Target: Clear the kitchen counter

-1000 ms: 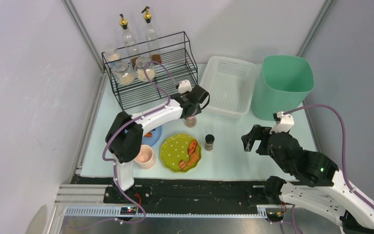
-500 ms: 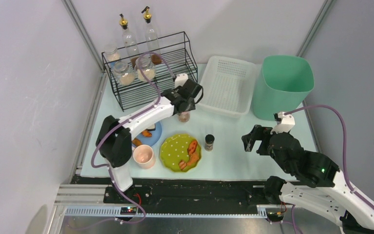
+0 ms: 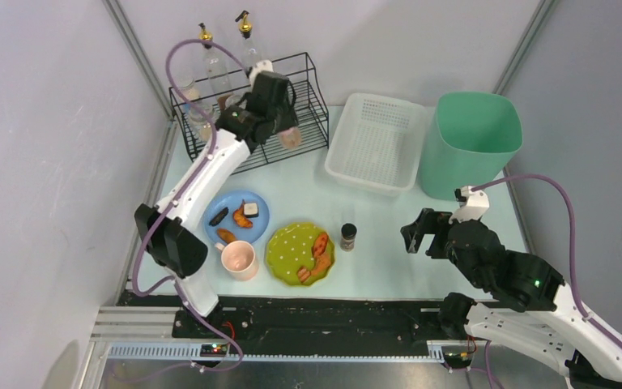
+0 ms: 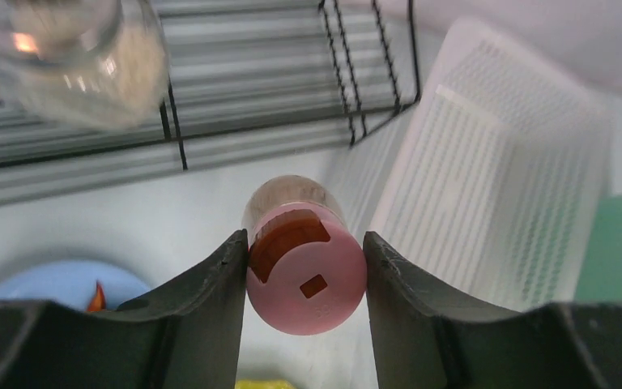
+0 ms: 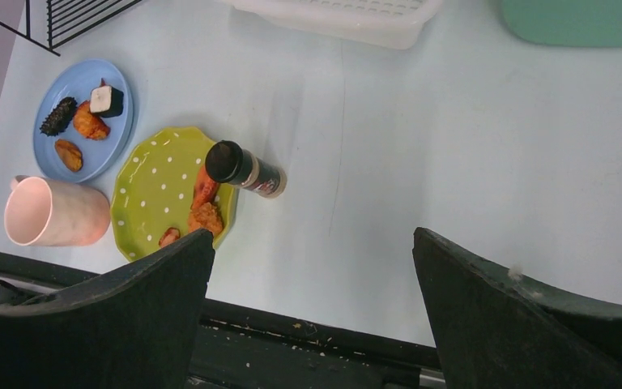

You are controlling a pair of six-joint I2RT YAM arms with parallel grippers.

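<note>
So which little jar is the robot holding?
The pink-capped jar, pinched in the left gripper near the black rack. The black-capped jar stands free on the counter beside the green plate.

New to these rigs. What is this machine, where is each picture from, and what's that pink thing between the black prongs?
Two robot arms stand along the kitchen counter. The wide picture looks down from above; the others come from a camera on each wrist. The black prongs belong to the left tool, shut on a pink-lidded jar near the black wire rack. The right tool is open and empty. On the counter: a blue plate and green plate with food, a pink cup, a dark spice jar, a white basket, a green bin.
</note>
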